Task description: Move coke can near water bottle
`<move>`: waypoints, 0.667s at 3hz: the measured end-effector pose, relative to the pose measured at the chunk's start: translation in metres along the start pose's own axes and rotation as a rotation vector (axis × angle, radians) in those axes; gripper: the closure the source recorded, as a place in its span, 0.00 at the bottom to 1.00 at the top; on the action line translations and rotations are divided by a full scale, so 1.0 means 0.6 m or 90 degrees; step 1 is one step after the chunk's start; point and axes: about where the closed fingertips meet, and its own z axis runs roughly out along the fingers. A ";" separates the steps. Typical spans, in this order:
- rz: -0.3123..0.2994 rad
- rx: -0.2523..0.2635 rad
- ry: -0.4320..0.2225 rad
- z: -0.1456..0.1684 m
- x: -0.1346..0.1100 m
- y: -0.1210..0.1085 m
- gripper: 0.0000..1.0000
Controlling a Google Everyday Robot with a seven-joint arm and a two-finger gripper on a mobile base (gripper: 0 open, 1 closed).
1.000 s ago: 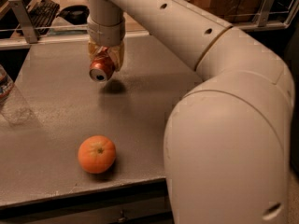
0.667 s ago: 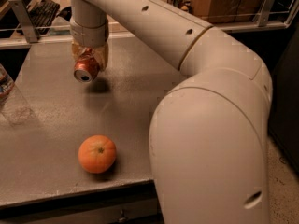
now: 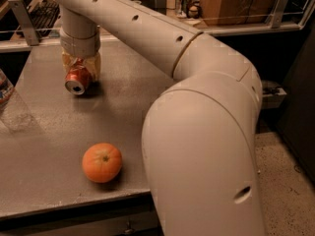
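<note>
The red coke can [image 3: 78, 80] is tilted with its silver end toward me, held just above the grey table [image 3: 54, 132]. My gripper [image 3: 80, 69] hangs from the long white arm and is shut on the coke can. The water bottle [image 3: 6, 95] is clear plastic with a red-and-blue label, cut off by the left edge of the view. It stands on the table to the left of the can, some way apart from it.
An orange [image 3: 102, 162] lies near the table's front edge. My large white arm [image 3: 197, 132] fills the right half of the view. A rail and shelf with boxes [image 3: 221, 4] run behind the table. The floor [image 3: 285, 191] is at the right.
My gripper has carried the coke can to the left, toward the water bottle. The orange and the bottle have not moved.
</note>
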 end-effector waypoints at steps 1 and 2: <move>0.000 0.013 -0.005 0.016 0.000 -0.012 1.00; -0.007 0.036 -0.018 0.001 -0.013 -0.038 1.00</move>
